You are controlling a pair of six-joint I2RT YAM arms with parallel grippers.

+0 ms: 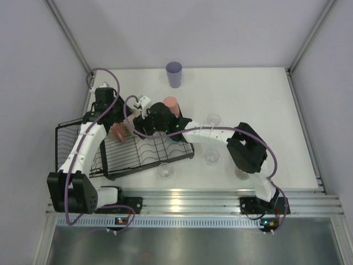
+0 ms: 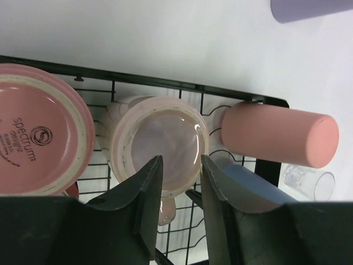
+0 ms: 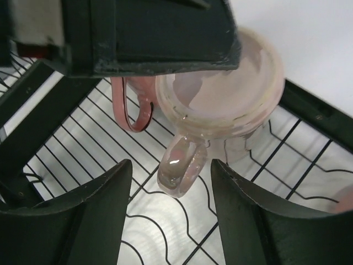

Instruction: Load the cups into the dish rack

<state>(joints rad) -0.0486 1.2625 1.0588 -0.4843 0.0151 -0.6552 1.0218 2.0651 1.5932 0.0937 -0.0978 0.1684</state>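
Observation:
The black dish rack (image 1: pixel 83 132) holds a pink mug (image 2: pixel 38 138) and a cream mug (image 2: pixel 162 143), both with their bases toward the left wrist camera. A salmon-pink tumbler (image 2: pixel 278 134) lies on the rack's far rim (image 2: pixel 165 83), and a blue tumbler (image 2: pixel 253 185) shows behind a finger. My left gripper (image 2: pixel 181 160) hovers at the cream mug's base with its jaws apart and nothing pinched. My right gripper (image 3: pixel 171 165) is open, and the cream mug's handle (image 3: pixel 179 168) sits free just ahead of its fingers. The pink mug's handle (image 3: pixel 132 110) lies beyond.
A lavender cup (image 1: pixel 174 73) stands at the table's back. Three clear glasses (image 1: pixel 213 119) (image 1: pixel 212 157) (image 1: pixel 165 170) stand right of and in front of the rack. Both arms crowd over the rack's far side.

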